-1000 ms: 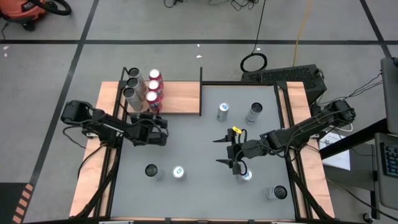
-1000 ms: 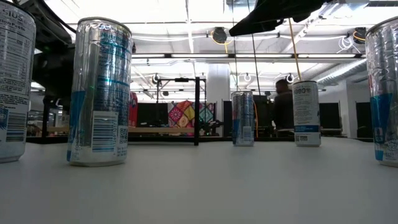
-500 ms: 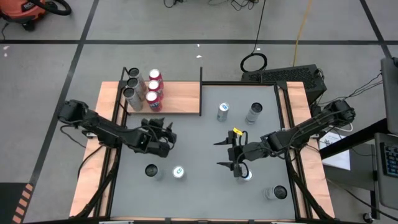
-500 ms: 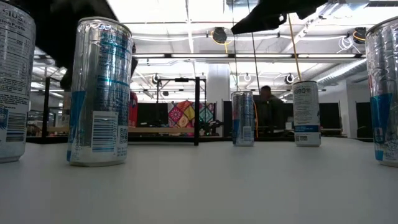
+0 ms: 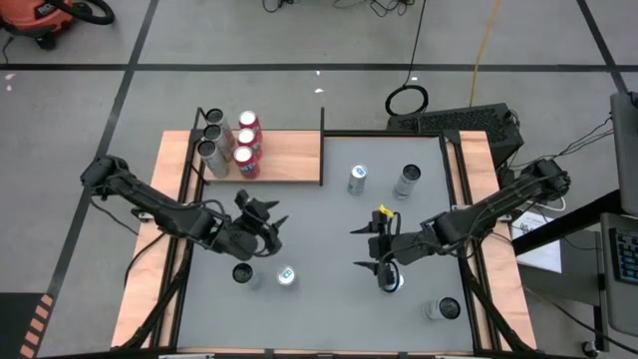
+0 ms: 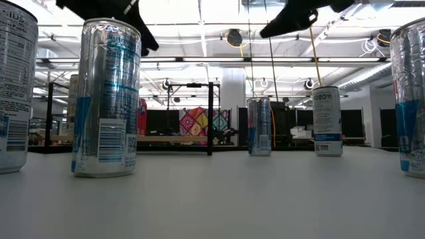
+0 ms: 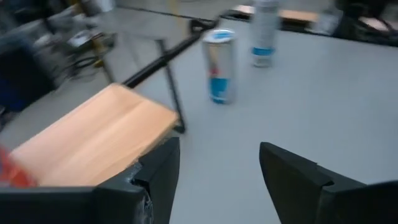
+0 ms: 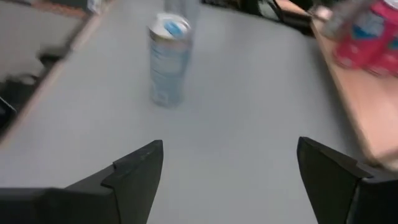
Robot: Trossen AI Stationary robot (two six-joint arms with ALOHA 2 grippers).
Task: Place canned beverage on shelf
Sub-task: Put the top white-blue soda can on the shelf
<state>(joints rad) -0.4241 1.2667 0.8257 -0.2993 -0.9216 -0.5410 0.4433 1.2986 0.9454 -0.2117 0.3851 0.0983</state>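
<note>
High view: light-brown wood-grain shelf (image 5: 284, 155) with black posts at the grey tabletop's (image 5: 319, 229) far left corner, already carrying six cans at its left end. Left gripper (image 5: 267, 226) open and empty, hovering near the tabletop's left edge. Just nearside of it, two upright silver cans (image 5: 286, 276), long axes vertical. Right gripper (image 5: 371, 246) spread wide, empty, beside another silver can (image 5: 393, 280).

Low view: blue-and-silver can (image 6: 106, 98) upright, dark fingers above it.

Left wrist view: fingers (image 7: 155, 168) apart, nothing between; shelf board ahead.

Right wrist view: fingers (image 8: 134, 165) wide apart, a can (image 8: 166, 59) well ahead.

Probably the left arm's pick: nearer both shelf and cans.
</note>
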